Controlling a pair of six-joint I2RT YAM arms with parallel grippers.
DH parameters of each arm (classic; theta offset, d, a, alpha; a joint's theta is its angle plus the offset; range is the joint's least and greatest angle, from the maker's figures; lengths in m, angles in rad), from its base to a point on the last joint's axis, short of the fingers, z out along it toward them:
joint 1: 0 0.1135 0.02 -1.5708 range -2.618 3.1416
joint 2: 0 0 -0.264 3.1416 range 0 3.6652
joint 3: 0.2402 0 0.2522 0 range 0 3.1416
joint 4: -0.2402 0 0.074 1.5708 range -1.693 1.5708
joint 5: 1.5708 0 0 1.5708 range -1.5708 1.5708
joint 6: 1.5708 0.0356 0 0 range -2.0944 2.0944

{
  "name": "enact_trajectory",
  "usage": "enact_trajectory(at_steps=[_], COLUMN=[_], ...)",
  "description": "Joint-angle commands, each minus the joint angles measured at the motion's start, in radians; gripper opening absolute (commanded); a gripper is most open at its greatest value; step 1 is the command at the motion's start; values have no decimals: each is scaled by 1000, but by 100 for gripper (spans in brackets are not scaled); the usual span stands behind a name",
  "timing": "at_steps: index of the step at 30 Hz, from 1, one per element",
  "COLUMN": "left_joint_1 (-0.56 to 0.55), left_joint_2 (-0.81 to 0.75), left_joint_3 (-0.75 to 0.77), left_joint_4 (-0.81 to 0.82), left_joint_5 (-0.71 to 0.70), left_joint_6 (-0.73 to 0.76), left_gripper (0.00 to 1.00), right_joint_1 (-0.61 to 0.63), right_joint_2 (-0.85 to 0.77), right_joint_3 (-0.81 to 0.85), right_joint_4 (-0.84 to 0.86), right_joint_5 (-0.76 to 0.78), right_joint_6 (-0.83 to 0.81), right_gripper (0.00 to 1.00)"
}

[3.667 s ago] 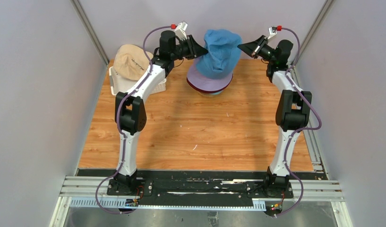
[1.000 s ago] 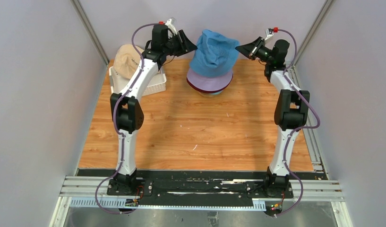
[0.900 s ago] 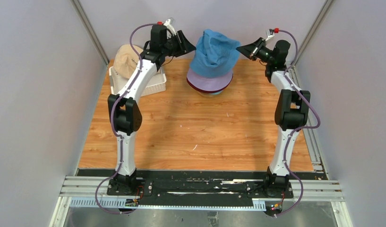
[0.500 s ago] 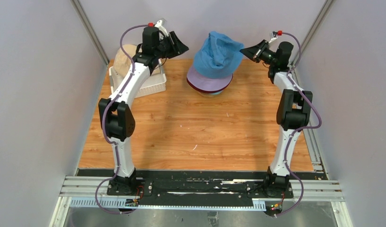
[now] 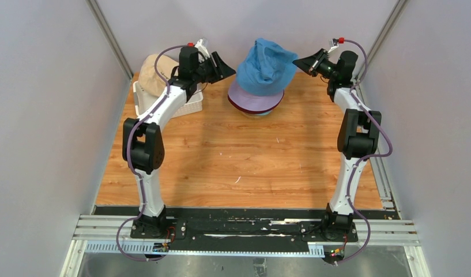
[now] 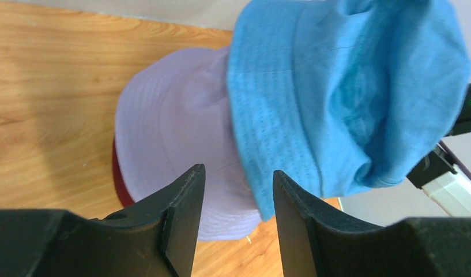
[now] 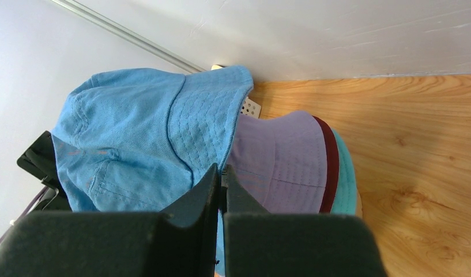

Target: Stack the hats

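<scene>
Top view, stack: your blue hat [image 5: 266,66] sits tilted on the lavender hat [image 5: 253,99], far middle of the table [image 5: 238,161].
Top view, beige hat [image 5: 155,75]: far left, at the white basket [image 5: 189,104].
Left wrist, left gripper [image 6: 237,173]: fingers parted with nothing between them, just beside the blue hat.
Left wrist, dark red hat [image 6: 119,184]: its brim peeks from under the lavender one.
Right wrist, right gripper [image 7: 221,170]: fingers pressed together on the blue hat's brim.
Right wrist, teal hat [image 7: 348,184]: second-lowest brim you see.
</scene>
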Motion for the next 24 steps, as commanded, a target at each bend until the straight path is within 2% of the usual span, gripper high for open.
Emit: enact_trajectory(at_steps=[1,7,24], left_joint_1=[-21,-26,-26], left_joint_2=[0,36,33], left_joint_3=[38,56,-10], left_joint_4=[100,125,135], left_joint_5=[54,88,101], left_joint_6=[-18,-51,-55], left_gripper=[51,51,52], right_joint_1=[-3,1,10], right_joint_2=[4,7,14], right_joint_3=[-2,0,12], right_joint_4=[13,23,39], right_joint_5=[5,6,0], right_joint_6=[-16,-6,8], right_gripper=[1,1,1])
